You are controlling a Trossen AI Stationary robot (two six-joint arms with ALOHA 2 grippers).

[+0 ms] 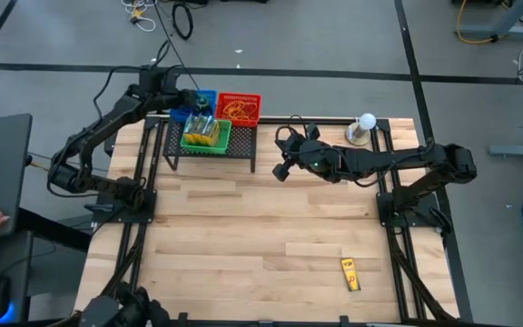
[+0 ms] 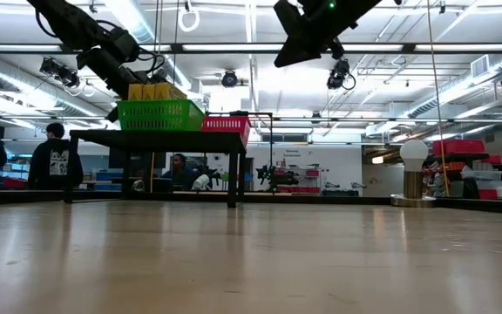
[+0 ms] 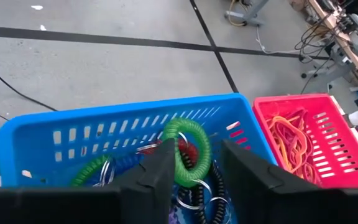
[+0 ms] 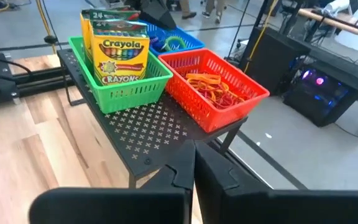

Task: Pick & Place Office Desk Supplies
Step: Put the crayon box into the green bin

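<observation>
Our left gripper (image 3: 194, 168) hangs over the blue basket (image 3: 73, 134), fingers spread, a green coil (image 3: 188, 152) between them, likely being dropped for sorting. Our right gripper (image 4: 194, 171), fingers pressed together, waits near the shelf (image 4: 142, 140), empty.

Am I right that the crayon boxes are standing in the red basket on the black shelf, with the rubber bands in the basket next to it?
Not quite. The crayon boxes stand in the green basket, not the red one. The red basket beside it holds the rubber bands. Both sit on the black shelf, as the right wrist view shows.
</observation>
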